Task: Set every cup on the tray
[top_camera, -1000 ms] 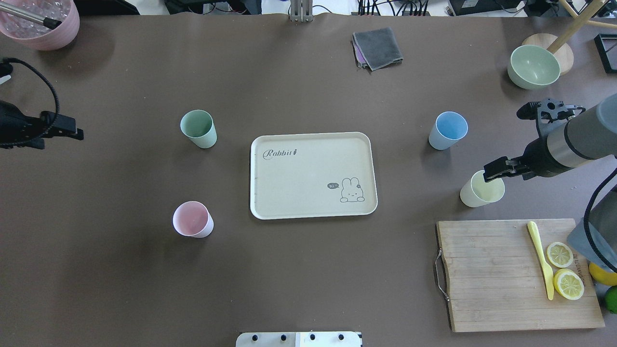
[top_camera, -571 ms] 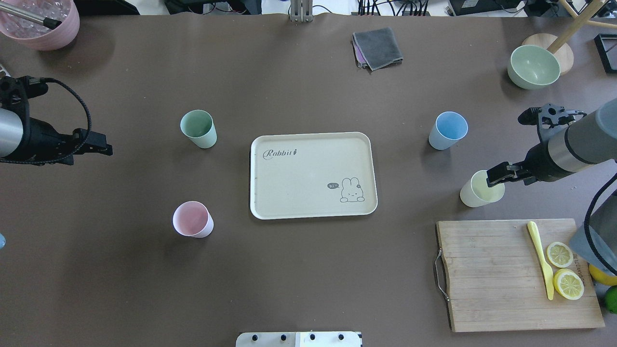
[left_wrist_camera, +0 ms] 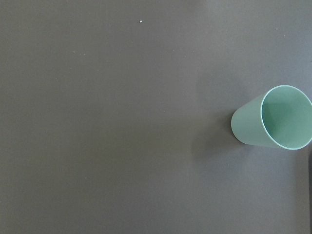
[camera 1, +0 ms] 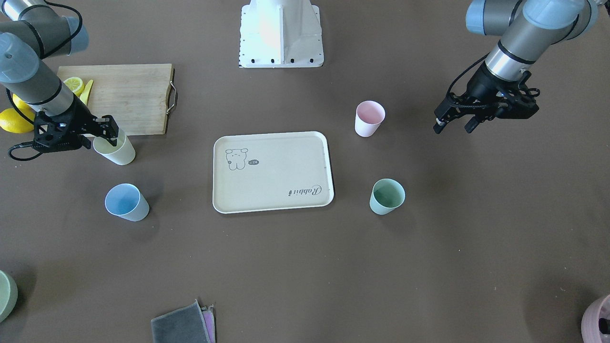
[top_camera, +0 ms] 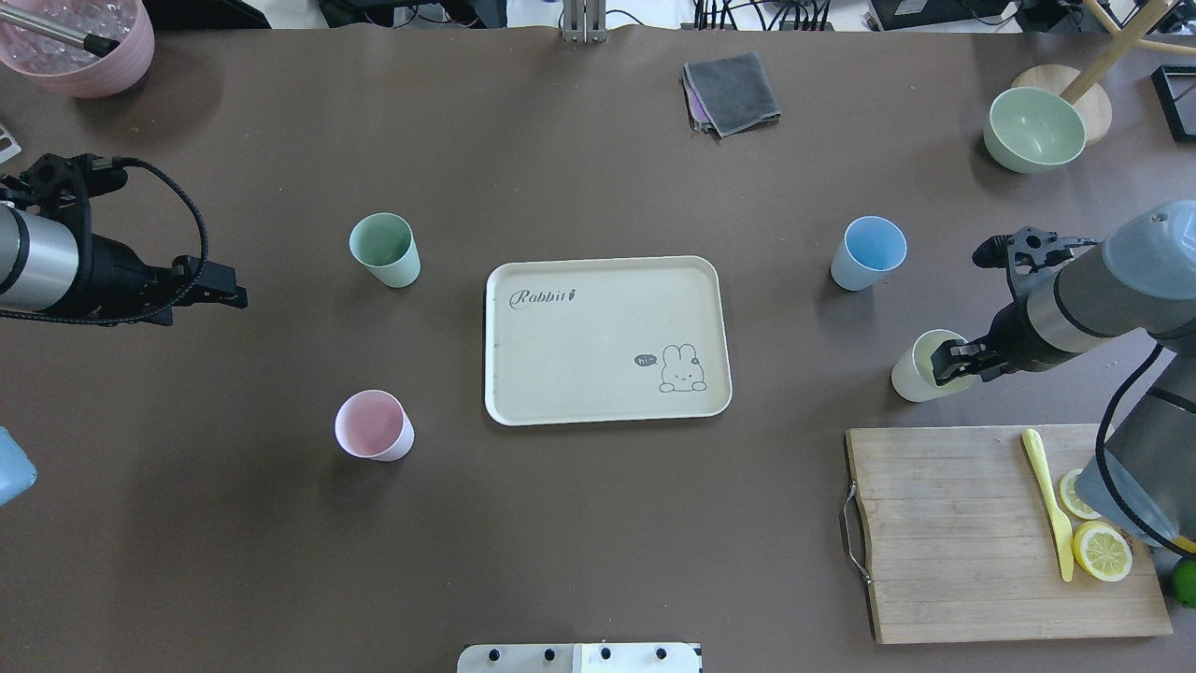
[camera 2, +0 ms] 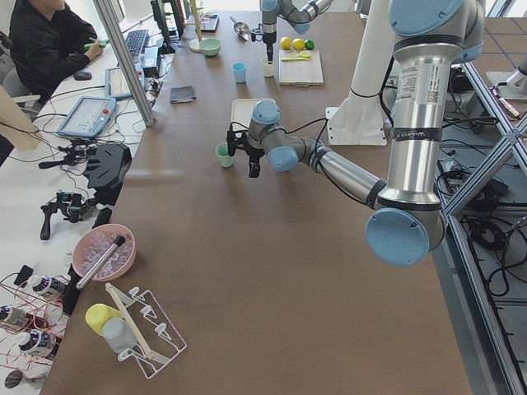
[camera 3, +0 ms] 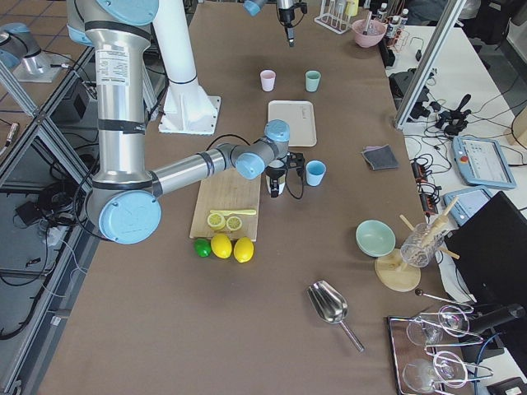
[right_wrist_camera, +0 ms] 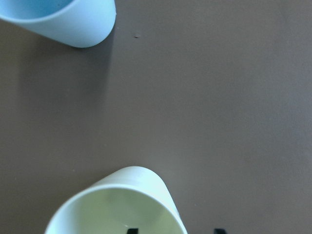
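Observation:
The cream tray (top_camera: 598, 374) with the rabbit drawing lies mid-table with nothing on it. All the cups stand on the table around it. The mint green cup (top_camera: 385, 249) and pink cup (top_camera: 374, 425) are on its left. The light blue cup (top_camera: 869, 252) and pale yellow cup (top_camera: 914, 374) are on its right. My right gripper (top_camera: 946, 361) is open at the yellow cup's rim; in the right wrist view one fingertip (right_wrist_camera: 131, 230) shows inside the cup (right_wrist_camera: 117, 204) and one outside. My left gripper (top_camera: 232, 295) is open and empty, left of the green cup (left_wrist_camera: 273, 119).
A wooden cutting board (top_camera: 962, 533) with lemon slices and a yellow knife lies at the near right. A pale-green bowl (top_camera: 1032, 129) stands at the far right, a grey cloth (top_camera: 732, 93) at the far middle and a mauve pot (top_camera: 79, 47) at the far left.
My left arm has come in from the left edge toward the green cup. My right gripper has moved down and slightly left onto the yellow cup's rim.

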Controlling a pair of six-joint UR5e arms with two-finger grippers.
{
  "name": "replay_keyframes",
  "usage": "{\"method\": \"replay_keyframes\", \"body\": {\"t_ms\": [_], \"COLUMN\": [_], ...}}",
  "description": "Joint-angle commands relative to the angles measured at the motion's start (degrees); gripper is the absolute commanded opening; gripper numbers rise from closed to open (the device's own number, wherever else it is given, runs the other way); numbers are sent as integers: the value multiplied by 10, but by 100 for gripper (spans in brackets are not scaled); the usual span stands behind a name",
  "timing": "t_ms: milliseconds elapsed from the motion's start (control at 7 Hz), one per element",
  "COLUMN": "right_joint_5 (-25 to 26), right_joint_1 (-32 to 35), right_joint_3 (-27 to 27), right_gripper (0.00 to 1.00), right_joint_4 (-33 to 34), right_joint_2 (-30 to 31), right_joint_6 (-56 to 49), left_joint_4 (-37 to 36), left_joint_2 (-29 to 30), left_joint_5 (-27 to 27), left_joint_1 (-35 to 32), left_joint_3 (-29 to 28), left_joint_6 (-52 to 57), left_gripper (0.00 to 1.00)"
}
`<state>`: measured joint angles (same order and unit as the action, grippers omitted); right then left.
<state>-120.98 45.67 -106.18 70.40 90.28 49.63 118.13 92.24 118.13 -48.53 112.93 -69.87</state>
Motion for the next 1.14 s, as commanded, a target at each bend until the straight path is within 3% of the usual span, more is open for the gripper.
{"method": "replay_keyframes", "body": {"t_ms": [0, 286, 571, 1000], "right_joint_5": [-7, -24, -94, -103], "right_joint_1": [0, 14, 70, 86], "right_joint_3": [-6, -8, -14, -43], "right_gripper": [0, 0, 0, 0], "right_joint_4": [1, 4, 22, 138], "right_joint_2": [-18, -33, -57, -131], "right_joint_6": [0, 1, 4, 4], "left_joint_4": [0, 1, 1, -1], "left_joint_2": [14, 19, 41, 50], "left_joint_5": [0, -30, -89, -126], "left_joint_1": [21, 50, 114, 169], "left_joint_3": [-1, -1, 0, -3], "left_joint_6": [-24, -42, -96, -117], "left_gripper": [98, 98, 98, 97]}}
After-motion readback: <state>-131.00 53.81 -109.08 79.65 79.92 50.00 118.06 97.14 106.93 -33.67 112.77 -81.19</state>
